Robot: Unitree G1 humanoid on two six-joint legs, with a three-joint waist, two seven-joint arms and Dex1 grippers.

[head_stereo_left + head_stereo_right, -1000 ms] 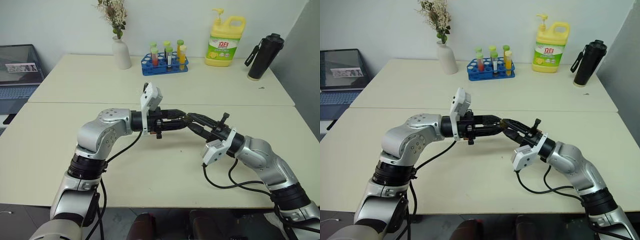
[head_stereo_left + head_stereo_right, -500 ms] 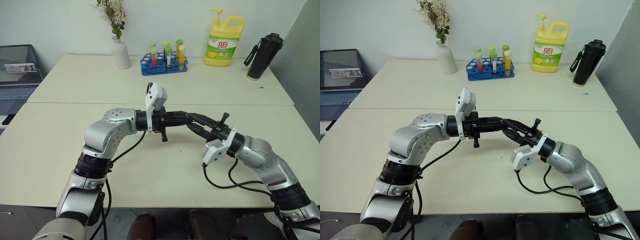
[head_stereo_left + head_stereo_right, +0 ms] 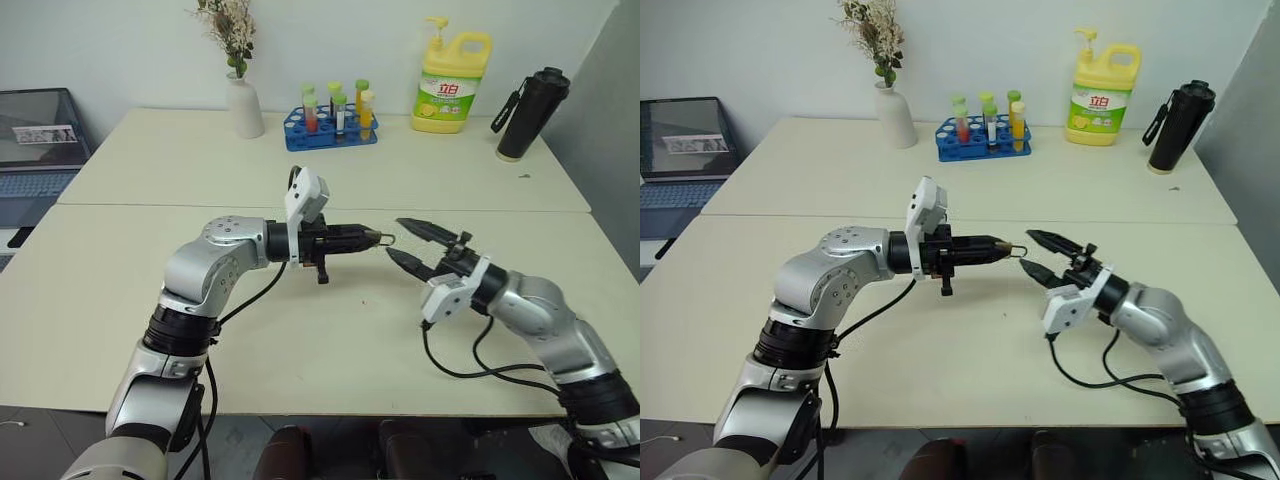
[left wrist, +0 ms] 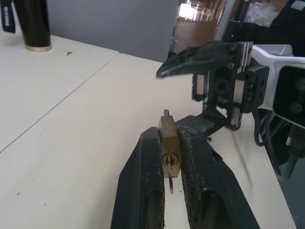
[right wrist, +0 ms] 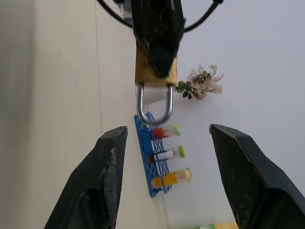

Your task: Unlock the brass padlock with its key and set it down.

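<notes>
Head views: I see my left gripper [image 3: 372, 238] level above the table [image 3: 300, 330], fingers pinched on the brass padlock [image 3: 379, 238], its shackle sticking out toward my right gripper [image 3: 410, 243].
Right gripper: jaws spread wide, nothing in them, tips just beside the shackle, not touching.
Background: vase [image 3: 245, 104], test tube rack [image 3: 331, 128], yellow detergent bottle [image 3: 451, 68], black bottle [image 3: 526, 113] at the far edge; laptop [image 3: 36, 150] off to the left.
Left wrist view: padlock [image 4: 168, 150] clamped between my two fingers, the key [image 4: 170, 172] sitting in the keyhole and hanging out of it; right gripper [image 4: 190, 90] open just beyond.
Right wrist view: padlock [image 5: 153, 72] with its shackle closed, held ahead of my open fingers [image 5: 102, 171], well clear of both.
</notes>
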